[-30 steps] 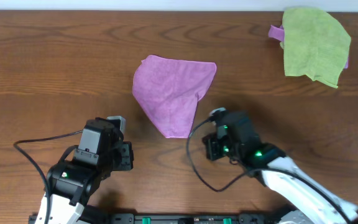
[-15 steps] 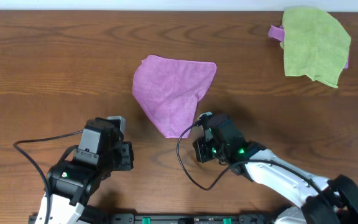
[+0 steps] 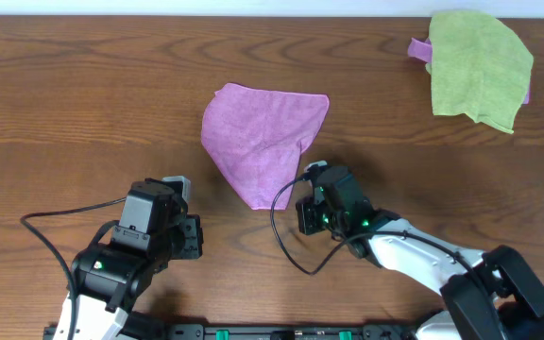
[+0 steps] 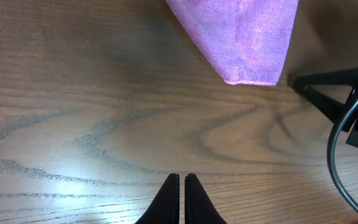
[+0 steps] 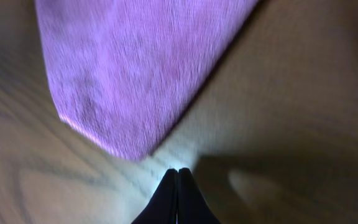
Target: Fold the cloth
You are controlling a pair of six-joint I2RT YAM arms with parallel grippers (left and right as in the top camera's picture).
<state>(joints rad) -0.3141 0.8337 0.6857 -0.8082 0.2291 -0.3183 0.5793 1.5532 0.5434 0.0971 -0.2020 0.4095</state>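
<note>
Purple terry, the cloth [image 3: 264,142] is seen lying rumpled and roughly triangular on the wood table [image 3: 83,104], about mid-table, with its narrow lower corner pointed toward the robot. A crease is visible in its right half.

The right gripper [image 5: 179,173] is held with its 2 fingers pressed together. The tips are just beside that lower corner and apart from it, and nothing is pinched. The left gripper [image 4: 181,179] is likewise closed tight and empty, over bare wood, near the same corner but clearly apart.

No fold is judged to have been started, and 3 risks are judged from here:

- **Closed fingers:** if the right gripper is lowered with its fingers together, the corner is likely to be shoved and bunched rather than picked up.
- **Rumpled cloth:** since the cloth is not flat, a fold taken from this shape would probably be left skewed, with edges that do not meet.
- **Cable:** the right arm's cable [image 3: 286,250] is looped above the table close to the corner and could be dragged across the cloth, shifting it.

The green cloth [image 3: 480,68] is well apart at the far right, so little trouble is expected from it.
</note>
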